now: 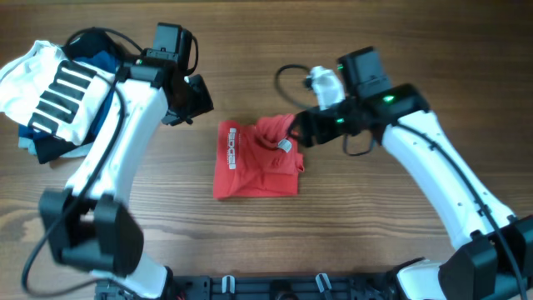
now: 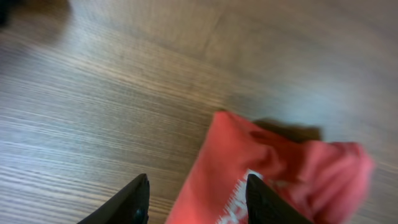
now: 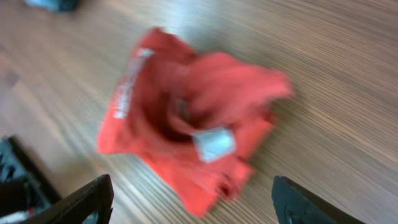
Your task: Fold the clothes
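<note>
Red T-shirt (image 1: 254, 160) sits mid-surface (image 1: 350, 225), roughly folded into a squarish bundle. White lettering runs along its left edge. Top right corner is bunched up, small white tag showing. Right tool (image 1: 297, 132) hovers over that bunched corner; wrist view shows the fingers spread wide, gripping nothing. Left tool (image 1: 193, 102) is just off the shirt's top left corner, also spread apart and empty. Far left: white garment with black stripes (image 1: 50, 87) piled on navy and blue garments (image 1: 46, 148).

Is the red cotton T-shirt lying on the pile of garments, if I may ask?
No, the red cotton T-shirt lies directly on the wooden table, apart from that pile.
</note>
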